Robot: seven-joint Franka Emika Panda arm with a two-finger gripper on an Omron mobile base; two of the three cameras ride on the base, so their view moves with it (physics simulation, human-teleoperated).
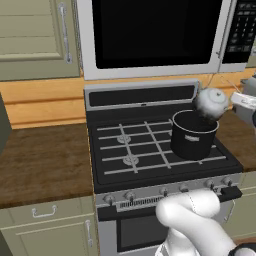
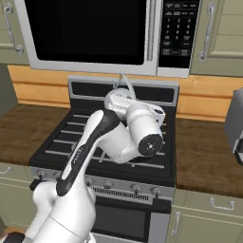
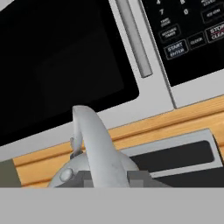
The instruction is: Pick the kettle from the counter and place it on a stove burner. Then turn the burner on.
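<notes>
The small silvery-white kettle (image 1: 210, 101) hangs in the air above the stove's right rear, just over the far rim of a black pot (image 1: 194, 134). My gripper (image 1: 232, 100) reaches in from the right and is shut on the kettle's handle. In the hand view the kettle (image 3: 94, 162) sits right in front of the gripper (image 3: 110, 178), its handle arching up between the dark fingertips (image 3: 85, 177). From the right base view the arm hides most of the kettle (image 2: 115, 98). Free grey burners (image 1: 124, 139) (image 1: 131, 160) lie on the black cooktop's left half. The wood-grain counter (image 1: 40, 160) flanks the stove.
The tall black pot stands on the cooktop's right side. A microwave (image 1: 150, 35) hangs low above the stove, close over the kettle. A row of knobs (image 1: 130, 196) runs along the stove front. A grey appliance (image 2: 235, 126) stands on the right counter.
</notes>
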